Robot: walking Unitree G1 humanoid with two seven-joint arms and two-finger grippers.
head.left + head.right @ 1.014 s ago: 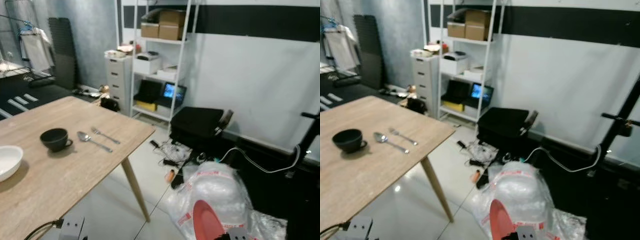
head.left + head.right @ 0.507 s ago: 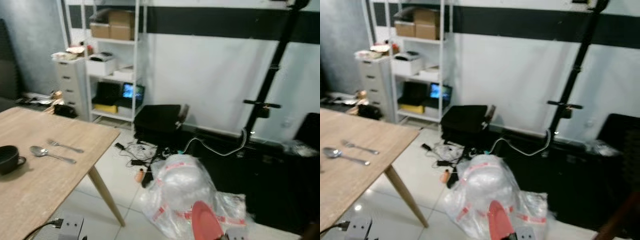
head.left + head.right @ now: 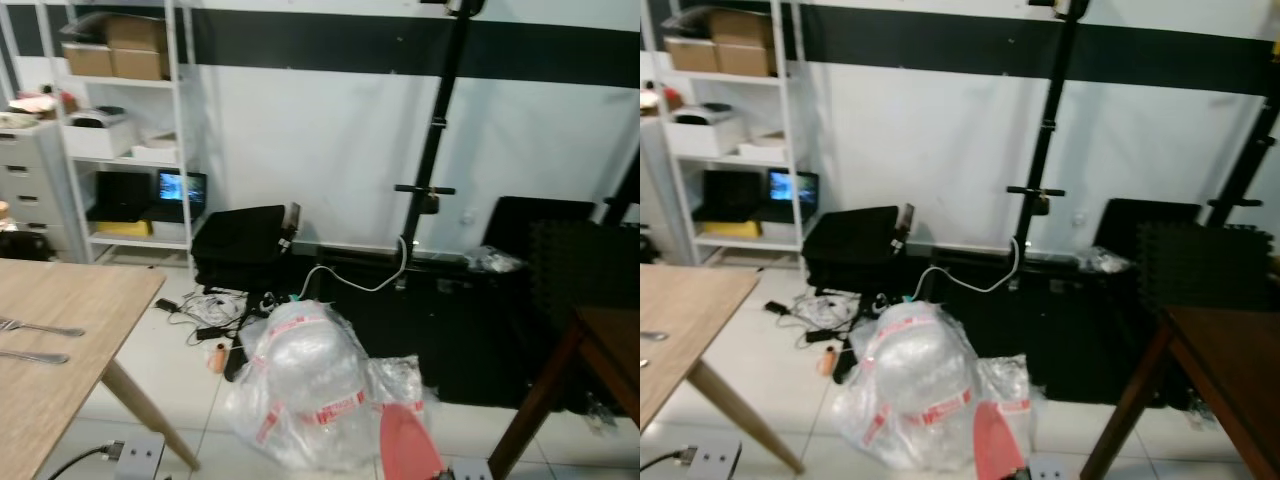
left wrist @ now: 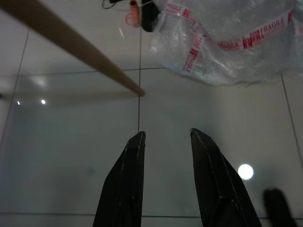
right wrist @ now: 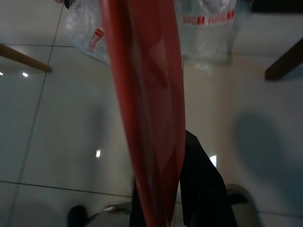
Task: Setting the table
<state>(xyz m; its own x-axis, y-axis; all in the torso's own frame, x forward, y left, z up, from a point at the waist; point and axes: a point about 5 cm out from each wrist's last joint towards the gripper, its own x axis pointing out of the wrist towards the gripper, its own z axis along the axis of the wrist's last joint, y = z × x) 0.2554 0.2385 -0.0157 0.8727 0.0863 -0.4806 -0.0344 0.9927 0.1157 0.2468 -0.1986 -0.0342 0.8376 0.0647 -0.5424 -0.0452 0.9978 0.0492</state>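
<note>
Red plate (image 5: 147, 104) clamped edge-on in right gripper (image 5: 182, 189) jaws, held low above tiled floor (image 4: 71, 142).

Left gripper (image 4: 165, 156) jaws apart, empty, over same floor. Light wooden surface (image 3: 50, 330) at left, bearing fork (image 3: 40, 327) and spoon (image 3: 35, 356). Ahead: bubble-wrap bundle (image 3: 300, 380) taped "FRAGILE", black case (image 3: 240, 245), cables, white shelving (image 3: 110, 120), black stand (image 3: 440, 150). Dark wooden surface (image 3: 600, 350) at right.

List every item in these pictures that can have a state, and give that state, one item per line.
Right hand: shut on the red plate, held edge-on.
Left hand: open, empty, above the floor.
Laptop on the shelf: open, screen lit.
Bubble-wrap bundle: taped, lying on the floor.
</note>
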